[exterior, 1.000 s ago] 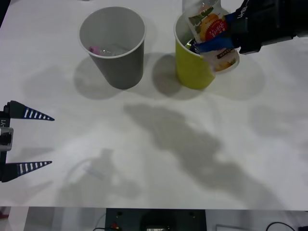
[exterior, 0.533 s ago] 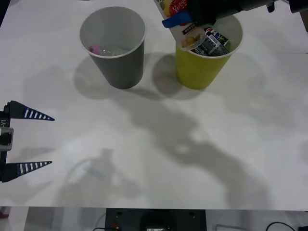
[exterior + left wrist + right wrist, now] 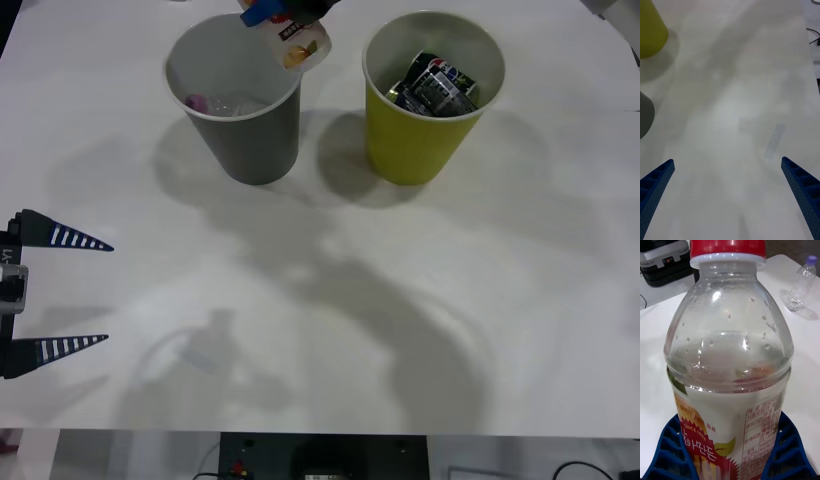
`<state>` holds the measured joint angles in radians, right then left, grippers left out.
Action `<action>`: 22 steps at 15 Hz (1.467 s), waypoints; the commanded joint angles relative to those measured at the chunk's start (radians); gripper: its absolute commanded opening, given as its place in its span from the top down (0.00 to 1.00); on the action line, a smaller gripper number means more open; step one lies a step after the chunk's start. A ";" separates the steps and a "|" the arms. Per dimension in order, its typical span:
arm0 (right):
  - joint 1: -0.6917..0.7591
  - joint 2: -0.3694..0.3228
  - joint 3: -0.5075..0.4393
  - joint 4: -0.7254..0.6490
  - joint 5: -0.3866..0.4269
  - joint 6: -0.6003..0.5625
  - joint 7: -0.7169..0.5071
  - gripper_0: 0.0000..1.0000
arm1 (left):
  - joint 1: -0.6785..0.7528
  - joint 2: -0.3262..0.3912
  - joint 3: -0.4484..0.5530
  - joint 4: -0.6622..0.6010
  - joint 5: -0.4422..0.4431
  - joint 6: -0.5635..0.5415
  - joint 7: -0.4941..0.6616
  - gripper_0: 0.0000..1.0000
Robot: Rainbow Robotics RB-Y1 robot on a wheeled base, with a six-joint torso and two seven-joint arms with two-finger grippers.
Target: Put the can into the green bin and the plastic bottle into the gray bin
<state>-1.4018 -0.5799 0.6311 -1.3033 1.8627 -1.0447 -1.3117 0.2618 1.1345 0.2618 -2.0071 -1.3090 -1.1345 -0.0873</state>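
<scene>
Right gripper [image 3: 285,10] is clamped on the plastic bottle [image 3: 297,40], which hangs just above the gray bin [image 3: 250,140] at its far rim; it should centre over the opening before release, while the left gripper [image 3: 60,290] sits parked with fingers apart.

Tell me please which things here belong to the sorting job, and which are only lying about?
Belong to the job:
- plastic bottle, held by the right end effector above the gray bin
- can, lying in the green bin

Only lying about:
- pink-capped clear item inside the gray bin
- purple-capped bottle on the same table
- left end effector, open, idle at the table's left edge
</scene>
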 commanded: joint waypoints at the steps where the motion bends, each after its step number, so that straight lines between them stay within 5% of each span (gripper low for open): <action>1: -0.060 0.112 0.016 0.145 0.053 0.041 0.040 1.00 | 0.000 0.000 0.000 0.000 0.000 0.000 0.000 0.02; 4: -0.109 0.195 0.047 0.254 0.119 0.091 0.040 1.00 | 0.000 0.000 0.000 0.000 0.000 0.000 0.000 0.02; 8: -0.124 0.224 0.067 0.295 0.127 0.112 0.063 0.99 | 0.000 0.000 0.000 0.000 0.000 0.000 0.000 0.02; 9: -0.126 0.224 0.067 0.295 0.124 0.112 0.075 0.84 | 0.000 0.000 0.000 0.000 0.000 0.000 0.000 0.02; 12: -0.129 0.224 0.064 0.295 0.108 0.114 0.080 0.07 | 0.000 0.000 0.000 0.000 0.000 0.000 0.000 0.02; 13: -0.129 0.223 0.064 0.295 0.102 0.114 0.080 0.00 | 0.000 0.000 0.000 0.000 0.000 0.000 0.000 0.02; 17: -0.128 0.190 0.059 0.272 0.078 0.078 0.085 0.00 | 0.000 0.000 0.000 0.000 0.000 0.000 0.000 0.02; 22: -0.037 0.055 -0.068 0.088 0.035 -0.098 0.098 0.00 | 0.000 0.000 0.000 0.000 0.000 0.000 0.000 0.02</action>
<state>-1.4595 -0.5021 0.5847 -1.1802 1.9038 -1.1181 -1.2214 0.2618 1.1345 0.2618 -2.0071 -1.3090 -1.1345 -0.0873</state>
